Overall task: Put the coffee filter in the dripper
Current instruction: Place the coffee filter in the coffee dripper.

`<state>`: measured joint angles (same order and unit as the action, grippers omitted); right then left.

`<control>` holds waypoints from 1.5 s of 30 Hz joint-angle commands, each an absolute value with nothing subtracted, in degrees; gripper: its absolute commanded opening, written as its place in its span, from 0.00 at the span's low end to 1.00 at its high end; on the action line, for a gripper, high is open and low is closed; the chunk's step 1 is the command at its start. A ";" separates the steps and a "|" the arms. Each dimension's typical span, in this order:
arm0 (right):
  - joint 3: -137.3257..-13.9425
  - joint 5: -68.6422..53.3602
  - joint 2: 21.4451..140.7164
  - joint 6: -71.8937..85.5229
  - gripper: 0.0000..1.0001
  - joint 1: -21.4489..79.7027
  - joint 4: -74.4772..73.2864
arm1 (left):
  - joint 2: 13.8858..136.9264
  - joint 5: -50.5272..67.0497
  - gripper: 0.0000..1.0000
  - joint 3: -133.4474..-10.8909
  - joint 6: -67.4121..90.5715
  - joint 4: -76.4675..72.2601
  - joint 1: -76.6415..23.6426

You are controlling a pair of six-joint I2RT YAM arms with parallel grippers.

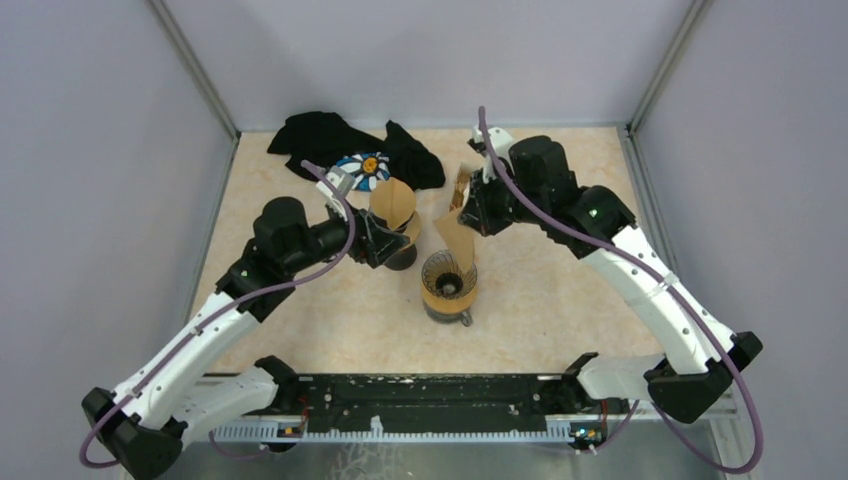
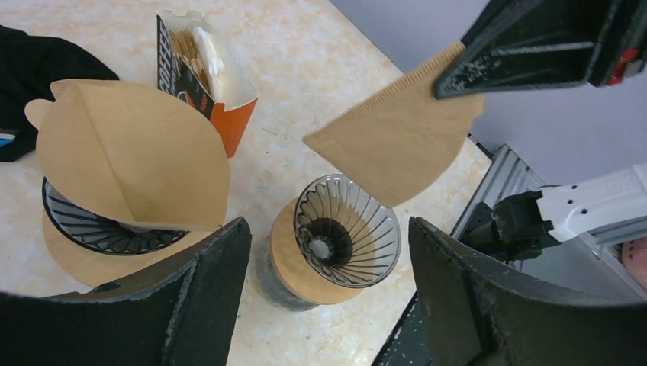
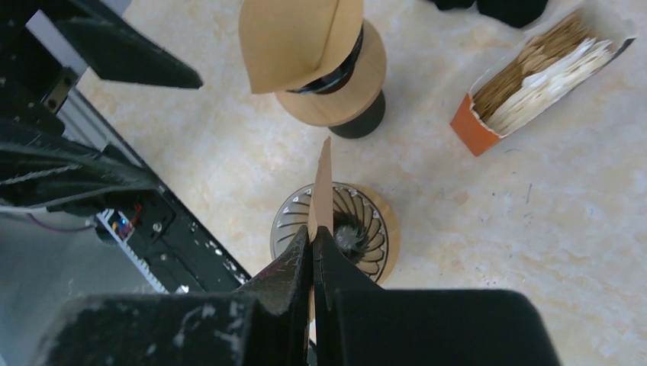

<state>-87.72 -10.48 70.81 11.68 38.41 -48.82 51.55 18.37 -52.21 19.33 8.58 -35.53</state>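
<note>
Tabletop (image 1: 560, 300): all task items sit in its middle, between the near and far edges.

Right gripper (image 3: 313, 238): jaws clamped shut on the wide upper edge of a flat, unopened filter (image 2: 397, 141).

Left gripper (image 1: 385, 243): jaws wide apart, holding nothing. It hovers beside a second dripper (image 2: 99, 229), which already carries an opened filter.

Box (image 3: 534, 84): stands toward the far edge, behind both drippers, clear of the work.

Empty dripper (image 1: 448, 285): upright, nearer the near edge than the second dripper and just to its right.

Held filter: hangs with its tip pointing left above the empty dripper, apart from it. In the right wrist view it is edge-on and appears roughly over the middle of the cone.

Assessment: the step in hand is passing the filter to the left gripper, before lowering it into the cone. Recommended:
- Centre the tip over the cone's hole before descending.
- Descend straight down, since a sideways touch on the rim could tip the dripper.
- Release only once the tip is seated.
- The filter is pressed flat and will likely lean on one wall. Once free, the right gripper could steady the dripper or spread the paper.
</note>
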 commanded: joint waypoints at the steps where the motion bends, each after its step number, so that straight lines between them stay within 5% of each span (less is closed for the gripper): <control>1: -86.09 -14.28 67.77 9.32 0.00 40.57 -45.50 | 53.90 17.58 0.80 -54.99 14.89 6.08 -37.51; 26: -83.22 -21.58 65.22 1.46 0.00 44.34 -42.21 | 69.89 45.77 0.62 -67.62 -4.31 11.06 -38.94; 38: -82.13 -22.51 65.91 -0.56 0.00 44.42 -40.89 | 71.99 55.39 0.37 -70.60 -6.53 14.23 -38.94; 45: -82.28 -24.48 66.17 -1.48 0.00 44.48 -40.02 | 72.87 56.04 0.33 -71.33 -8.36 16.43 -38.94</control>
